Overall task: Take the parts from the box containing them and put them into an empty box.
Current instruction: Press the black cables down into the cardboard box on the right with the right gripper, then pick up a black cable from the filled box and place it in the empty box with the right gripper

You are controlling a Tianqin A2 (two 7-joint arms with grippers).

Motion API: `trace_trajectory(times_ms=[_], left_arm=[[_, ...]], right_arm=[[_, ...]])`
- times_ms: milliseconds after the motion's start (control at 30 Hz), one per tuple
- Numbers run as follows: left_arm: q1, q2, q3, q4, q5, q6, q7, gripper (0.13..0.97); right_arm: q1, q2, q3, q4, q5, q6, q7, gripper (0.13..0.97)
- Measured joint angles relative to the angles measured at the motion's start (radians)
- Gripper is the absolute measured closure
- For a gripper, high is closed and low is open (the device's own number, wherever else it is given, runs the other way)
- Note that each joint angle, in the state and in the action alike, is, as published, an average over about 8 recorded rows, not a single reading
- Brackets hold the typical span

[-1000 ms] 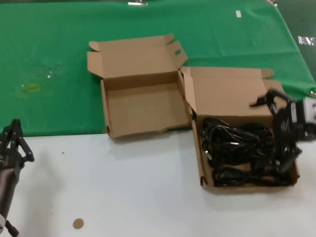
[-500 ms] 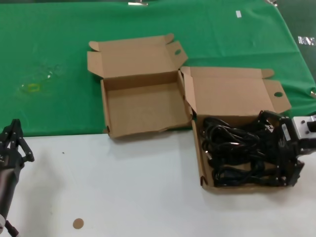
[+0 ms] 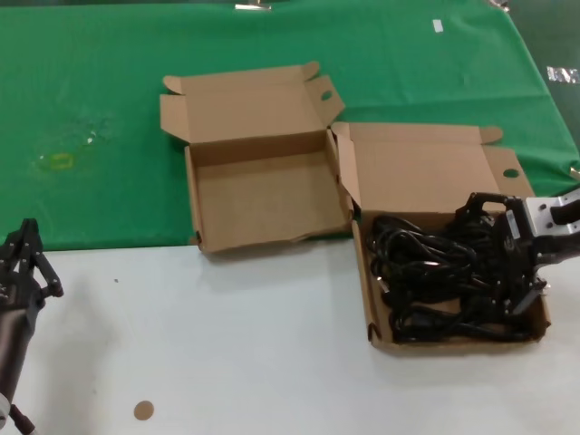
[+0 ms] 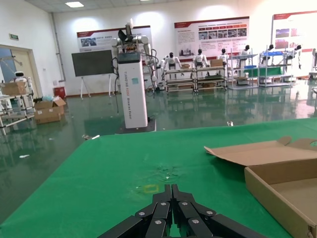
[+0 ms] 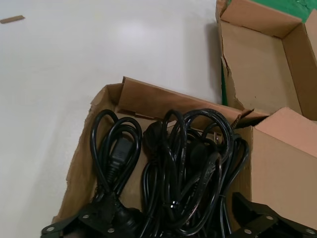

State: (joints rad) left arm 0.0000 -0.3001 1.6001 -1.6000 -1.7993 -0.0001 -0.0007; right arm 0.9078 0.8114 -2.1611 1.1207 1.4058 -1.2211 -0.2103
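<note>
A green cloth (image 3: 109, 109) covers the far half of a white table (image 3: 227, 362). On it sits an empty, squarish brown cardboard box (image 3: 263, 195), lid open. Beside it, a longer brown cardboard box (image 3: 435, 172) holds tangled black power cords (image 3: 435, 276). The right gripper (image 3: 507, 258) reaches among them, fingers spread; cords hide its tips. The left gripper (image 3: 23, 263) is held above the table, fingers together.

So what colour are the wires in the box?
Black cords, clearest in the right wrist view.
</note>
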Motion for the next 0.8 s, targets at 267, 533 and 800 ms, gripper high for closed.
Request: trace_trajectory(times_ms=[267, 533, 800], left_arm=[[0.000, 0.000, 0.000, 0.000, 0.000, 0.000, 0.000, 0.945], [0.000, 0.000, 0.000, 0.000, 0.000, 0.000, 0.000, 0.945], [0.000, 0.000, 0.000, 0.000, 0.000, 0.000, 0.000, 0.945]], right_arm=[[0.008, -0.030, 0.013, -0.046, -0.027, 0.010, -0.027, 0.334], [0.010, -0.044, 0.023, -0.071, -0.041, 0.010, -0.046, 0.421], [0.010, -0.046, 0.031, -0.073, -0.051, 0.003, -0.046, 0.616]])
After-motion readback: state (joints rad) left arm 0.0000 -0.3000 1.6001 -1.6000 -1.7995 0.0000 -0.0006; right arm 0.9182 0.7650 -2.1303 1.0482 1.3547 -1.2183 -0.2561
